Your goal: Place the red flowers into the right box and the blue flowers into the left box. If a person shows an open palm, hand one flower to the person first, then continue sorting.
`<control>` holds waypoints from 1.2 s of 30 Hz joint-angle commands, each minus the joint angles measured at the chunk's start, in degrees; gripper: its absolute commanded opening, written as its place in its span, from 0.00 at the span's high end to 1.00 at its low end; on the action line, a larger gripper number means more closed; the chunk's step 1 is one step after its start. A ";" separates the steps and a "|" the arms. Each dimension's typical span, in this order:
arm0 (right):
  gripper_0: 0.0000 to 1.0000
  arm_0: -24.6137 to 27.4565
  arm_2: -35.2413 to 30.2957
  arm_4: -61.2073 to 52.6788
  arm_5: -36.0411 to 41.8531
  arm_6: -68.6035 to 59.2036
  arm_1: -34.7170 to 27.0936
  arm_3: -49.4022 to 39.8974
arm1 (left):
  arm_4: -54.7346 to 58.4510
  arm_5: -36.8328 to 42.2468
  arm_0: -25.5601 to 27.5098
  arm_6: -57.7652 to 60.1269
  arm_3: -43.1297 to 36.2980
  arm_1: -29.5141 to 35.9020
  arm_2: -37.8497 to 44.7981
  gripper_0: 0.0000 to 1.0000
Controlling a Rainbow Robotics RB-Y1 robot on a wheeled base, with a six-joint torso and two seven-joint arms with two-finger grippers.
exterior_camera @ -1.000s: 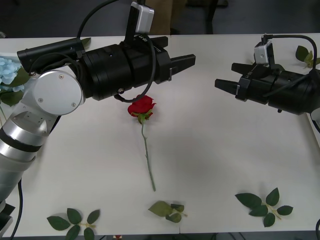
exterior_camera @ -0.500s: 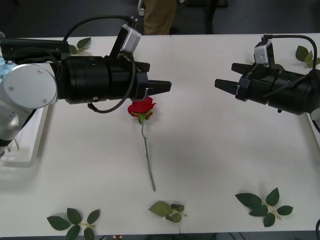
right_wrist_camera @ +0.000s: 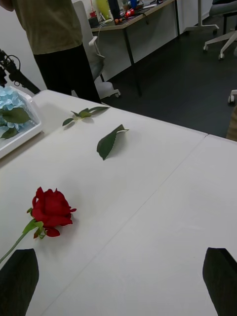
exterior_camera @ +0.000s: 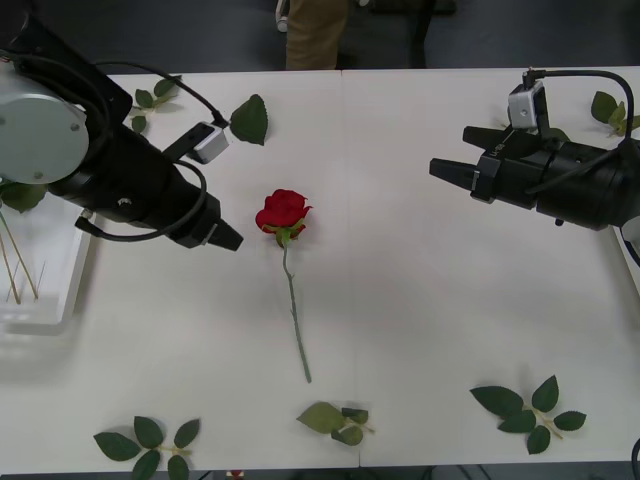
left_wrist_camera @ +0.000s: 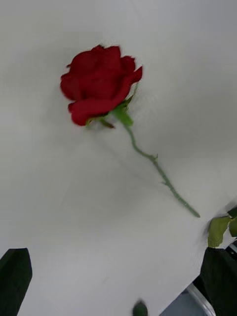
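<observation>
Already blue flowers (right_wrist_camera: 12, 106) lie in the left box (exterior_camera: 45, 310). One rose (exterior_camera: 283, 212) is left, flat mid-worktop (exterior_camera: 420, 300), ungripped. Left hand (exterior_camera: 228, 240) hovers just beside its bloom, fingers wide and empty; right hand (exterior_camera: 440, 168) waits well apart, also wide. No palm asks.

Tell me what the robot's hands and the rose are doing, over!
Left gripper open beside red rose, empty. Right gripper open, waiting above table. Nothing in the way.
</observation>
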 commanded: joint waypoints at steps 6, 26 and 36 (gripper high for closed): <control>0.03 0.66 0.44 0.30 -0.44 1.31 1.24 -0.71 | -11.87 7.81 -4.93 29.57 1.40 -5.63 -6.08 0.00; 0.03 1.01 0.44 0.30 -0.88 1.57 1.24 -0.71 | -25.67 -0.71 -10.82 46.45 18.10 -18.11 -19.44 0.00; 0.03 1.01 0.44 0.38 -0.88 1.48 1.24 -0.71 | -29.98 -2.73 -11.17 48.03 19.77 -20.22 -24.53 0.00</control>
